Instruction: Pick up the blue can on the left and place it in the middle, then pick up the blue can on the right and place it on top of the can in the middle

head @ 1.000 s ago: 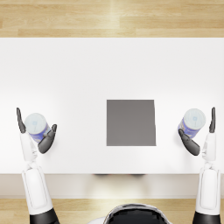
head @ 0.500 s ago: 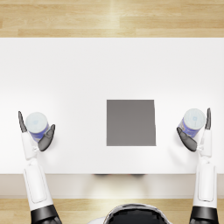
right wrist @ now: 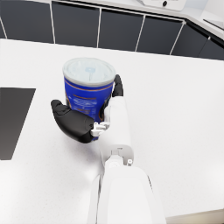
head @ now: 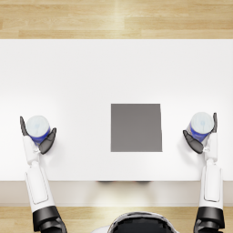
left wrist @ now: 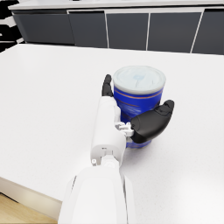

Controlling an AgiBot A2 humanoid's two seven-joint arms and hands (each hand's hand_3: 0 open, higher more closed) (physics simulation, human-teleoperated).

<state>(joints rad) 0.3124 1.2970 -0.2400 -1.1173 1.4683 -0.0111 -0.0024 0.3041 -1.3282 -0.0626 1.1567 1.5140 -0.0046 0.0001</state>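
The left blue can [head: 37, 126] with a pale lid stands on the white table [head: 91, 77] near its front left. My left hand [head: 38, 139] wraps it, with the thumb lying across the can's [left wrist: 139, 98] side and the fingers behind it, as my left hand [left wrist: 140, 120] shows in the left wrist view. The right blue can [head: 201, 124] stands at the front right. My right hand [head: 203, 136] holds it the same way, and in the right wrist view this hand [right wrist: 87, 120] has its thumb pressed low on the can [right wrist: 87, 89]. Both cans are upright on the table.
A dark grey square mat [head: 136, 127] lies flat in the middle of the table between the two cans, and it also shows at the edge of the right wrist view as the mat [right wrist: 13, 118]. Wooden floor [head: 113, 18] runs beyond the table's far edge. Dark cabinets [left wrist: 131, 30] stand behind.
Both hands have slid a little forward and drawn their thumbs and fingers in closer around the cans. The cans stay in place.
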